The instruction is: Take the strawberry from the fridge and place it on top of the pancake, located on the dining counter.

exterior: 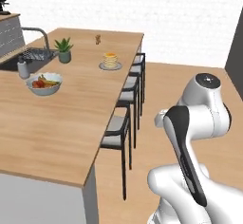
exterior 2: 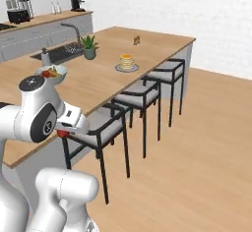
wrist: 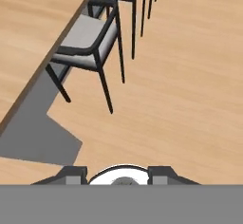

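**Operator:** Where is the strawberry?

**Spotter:** In your right base view, the strawberry (exterior 2: 62,133) is a small dark-red speck at the tip of the gripper (exterior 2: 63,132). It hangs in the air beside the arm's big white joint, touching no surface.

**Operator:** And the pincer?

**Spotter:** It is closed narrow, with the fruit pinched between its jaws. In your hand view the two dark fingertips (wrist: 71,173) poke up at the bottom edge, and you can't make out the fruit between them.

**Operator:** What's around it?

**Spotter:** The gripper sits off the near long edge of the dining counter (exterior: 57,118), short of the nearest stool (exterior 2: 98,135). That stool has a grey seat on a black frame. Your hand view looks down on the same stool (wrist: 88,33), the pale wooden floor (wrist: 190,76) and a strip of the countertop.

**Operator:** The pancake?

**Spotter:** The pancake (exterior 2: 126,61) stands well apart from the gripper, farther along the counter near the stool-side edge. It is a short tan stack on a round grey plate (exterior: 102,67).

**Operator:** Anything else on the top?

**Spotter:** A pale bowl of fruit (exterior: 43,83) is nearer you and toward the sink side. A potted plant (exterior: 63,50) stands beside the sink (exterior: 19,61) and its faucet (exterior: 40,31). A small brown item (exterior: 97,39), too small to identify, sits near the far end.
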### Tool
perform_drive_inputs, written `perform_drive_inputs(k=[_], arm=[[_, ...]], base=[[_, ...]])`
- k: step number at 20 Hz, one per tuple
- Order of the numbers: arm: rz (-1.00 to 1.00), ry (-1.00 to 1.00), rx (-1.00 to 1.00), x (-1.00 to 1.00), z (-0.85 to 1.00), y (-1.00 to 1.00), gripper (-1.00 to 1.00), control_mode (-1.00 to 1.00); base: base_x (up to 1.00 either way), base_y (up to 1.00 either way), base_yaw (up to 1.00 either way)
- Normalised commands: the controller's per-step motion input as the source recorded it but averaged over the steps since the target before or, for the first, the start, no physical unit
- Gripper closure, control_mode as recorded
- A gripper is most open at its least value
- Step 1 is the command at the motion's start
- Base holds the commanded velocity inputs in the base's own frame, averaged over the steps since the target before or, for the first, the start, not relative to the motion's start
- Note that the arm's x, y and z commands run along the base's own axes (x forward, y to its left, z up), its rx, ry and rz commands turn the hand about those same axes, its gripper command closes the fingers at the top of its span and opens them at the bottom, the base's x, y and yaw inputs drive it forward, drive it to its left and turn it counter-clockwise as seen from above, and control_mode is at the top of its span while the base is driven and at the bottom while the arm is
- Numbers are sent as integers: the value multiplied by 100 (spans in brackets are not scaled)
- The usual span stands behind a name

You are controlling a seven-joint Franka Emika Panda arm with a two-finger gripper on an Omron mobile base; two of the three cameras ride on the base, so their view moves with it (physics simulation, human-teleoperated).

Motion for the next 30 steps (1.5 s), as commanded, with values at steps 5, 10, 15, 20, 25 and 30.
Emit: perform_drive_inputs(k=[5, 10, 15, 20, 25, 30], arm=[[0, 0, 0, 0, 0, 0, 100, 100], [0, 0, 0, 0, 0, 0, 100, 100], [0, 0, 0, 0, 0, 0, 100, 100], [0, 0, 0, 0, 0, 0, 100, 100], [0, 0, 0, 0, 0, 0, 100, 100], [0, 0, 0, 0, 0, 0, 100, 100]], base=[[90, -100, 46], [77, -96, 60], [38, -100, 56], [8, -100, 47], [6, -100, 49], [11, -100, 51]])
